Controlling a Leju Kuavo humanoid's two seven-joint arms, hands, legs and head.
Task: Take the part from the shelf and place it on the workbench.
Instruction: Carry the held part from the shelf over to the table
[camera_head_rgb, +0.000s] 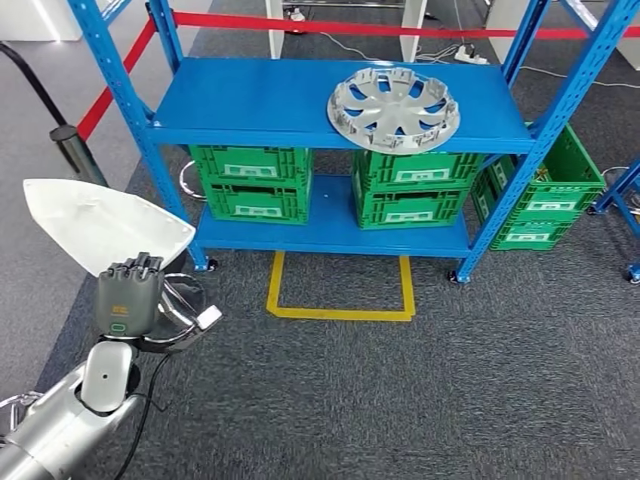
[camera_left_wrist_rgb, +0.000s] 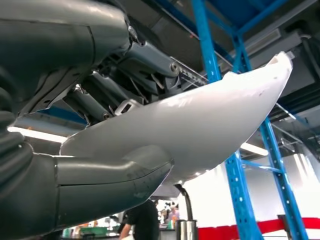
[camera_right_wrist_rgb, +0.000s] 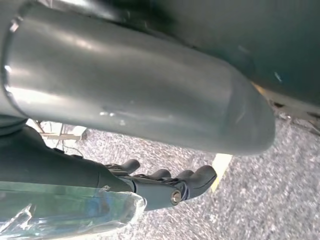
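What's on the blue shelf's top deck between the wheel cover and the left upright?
Nothing: in the head view, the top deck lies bare from the wheel cover to the left upright.

The left arm (camera_head_rgb: 53, 420) reaches forward, its hand (camera_head_rgb: 128, 295) raised with fingers (camera_left_wrist_rgb: 94, 102) curled over a white part (camera_head_rgb: 98, 225), thumb beneath; the right hand (camera_right_wrist_rgb: 166, 187) hangs with fingers loosely curled, holding nothing.

1. Silver hubcap (camera_head_rgb: 393, 108) lying flat on the upper blue deck, toward 1 o'clock.
2. Green crates (camera_head_rgb: 250, 181) side by side on the lower deck, two more (camera_head_rgb: 545, 195) on the floor at 3 o'clock.
3. Yellow floor marking (camera_head_rgb: 341, 290) on grey carpet at centre.
4. Red barrier tape (camera_head_rgb: 377, 27) stretched across 12 o'clock.
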